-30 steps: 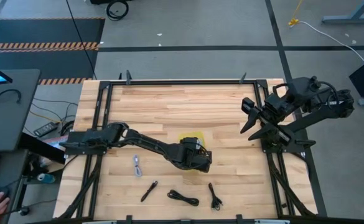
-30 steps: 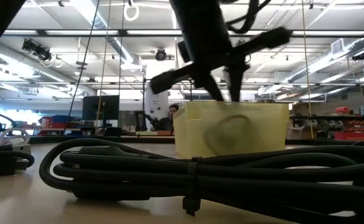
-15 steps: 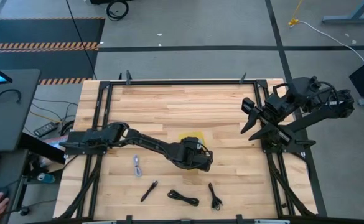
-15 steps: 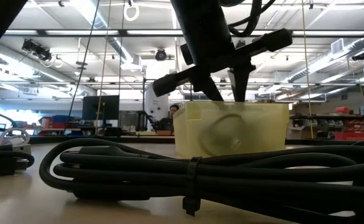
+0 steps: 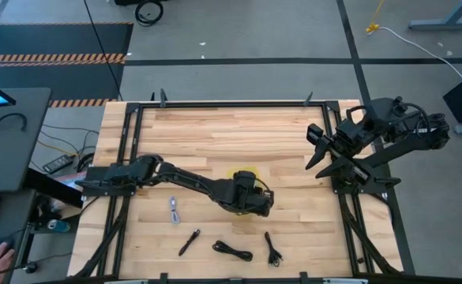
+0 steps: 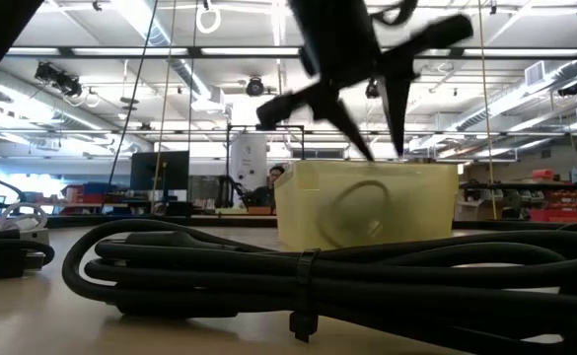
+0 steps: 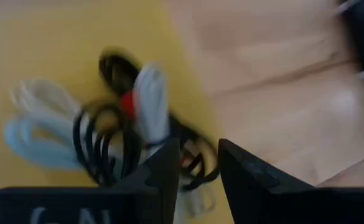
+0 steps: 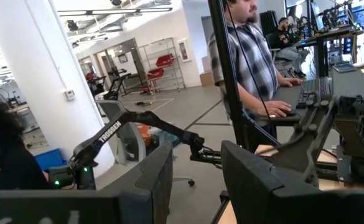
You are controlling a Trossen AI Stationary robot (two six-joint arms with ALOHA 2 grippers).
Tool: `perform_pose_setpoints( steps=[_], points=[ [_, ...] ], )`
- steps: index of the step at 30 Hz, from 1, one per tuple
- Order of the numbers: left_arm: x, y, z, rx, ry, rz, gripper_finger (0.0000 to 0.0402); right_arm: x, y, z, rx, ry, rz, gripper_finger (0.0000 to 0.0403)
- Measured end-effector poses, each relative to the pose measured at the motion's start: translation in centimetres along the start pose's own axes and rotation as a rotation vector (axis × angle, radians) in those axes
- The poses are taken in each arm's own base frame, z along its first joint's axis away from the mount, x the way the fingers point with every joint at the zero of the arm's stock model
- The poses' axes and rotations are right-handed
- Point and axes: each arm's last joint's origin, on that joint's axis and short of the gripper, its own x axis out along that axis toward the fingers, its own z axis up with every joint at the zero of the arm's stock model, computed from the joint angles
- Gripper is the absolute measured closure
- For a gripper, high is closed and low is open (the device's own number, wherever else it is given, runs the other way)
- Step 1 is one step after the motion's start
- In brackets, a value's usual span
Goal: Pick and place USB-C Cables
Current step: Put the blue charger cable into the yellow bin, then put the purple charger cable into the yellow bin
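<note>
Above the yellow bin (image 5: pixel 245 176) mid-bench, the left gripper (image 5: pixel 256 202) is hovering, jaws spread, over bundled cables (image 7: pixel 107 134); the right gripper (image 5: pixel 319 150) is idling, jaws spread, near the bench's right edge.

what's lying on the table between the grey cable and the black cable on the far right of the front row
Two black cables, seen in the high view: a straight bundle and a looped one.

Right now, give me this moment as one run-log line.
left gripper: open, empty, over yellow bin | bin: several cables inside | table: four cables left | right gripper: parked, open
</note>
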Motion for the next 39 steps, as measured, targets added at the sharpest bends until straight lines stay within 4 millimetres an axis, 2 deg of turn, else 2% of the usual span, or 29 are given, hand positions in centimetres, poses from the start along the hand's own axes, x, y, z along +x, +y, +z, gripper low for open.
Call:
perform_pose_setpoints(
  steps=[4,8,10,13,16,19,26,31,35,39],
  points=[
    [-2.3,-1.0,1.8,0.079,-0.063,0.016,0.0291,0.0,0.0,0.0,0.0,0.0,0.0,0.0261],
    [-5.4,-1.6,3.7,0.142,-0.101,0.057,0.0292,0.0,0.0,0.0,0.0,0.0,0.0,0.0261],
    [-7.1,-1.4,4.5,0.172,-0.102,0.098,0.0292,0.0,0.0,0.0,0.0,0.0,0.0,0.0261],
    [-8.9,0.0,4.5,0.16,-0.092,0.182,0.0292,0.0,0.0,0.0,0.0,0.0,0.0,0.0261],
    [-10.4,1.4,3.3,0.11,-0.019,0.295,0.0292,-0.1,0.0,0.0,0.0,-0.001,0.0,0.0261],
    [-10.7,1.8,0.9,0.101,0.04,0.297,0.0292,-0.2,0.1,0.1,-0.002,-0.004,0.001,0.0261],
    [-10.9,4.1,-4.8,-0.074,0.14,0.43,0.0292,-0.2,0.1,0.1,-0.008,-0.007,0.001,0.0261],
    [-11.7,5.5,-7.8,-0.144,0.174,0.498,0.0292,-0.2,0.1,0.1,-0.011,-0.008,0.001,0.0261],
    [-12.8,5.9,-7.6,-0.142,0.177,0.485,0.0292,-0.2,0.1,0.1,-0.011,-0.008,0.001,0.0261],
    [-14.3,6.5,-4.6,-0.065,0.169,0.433,0.0292,-0.2,0.1,0.1,-0.011,-0.007,0.001,0.0261]
  ],
)
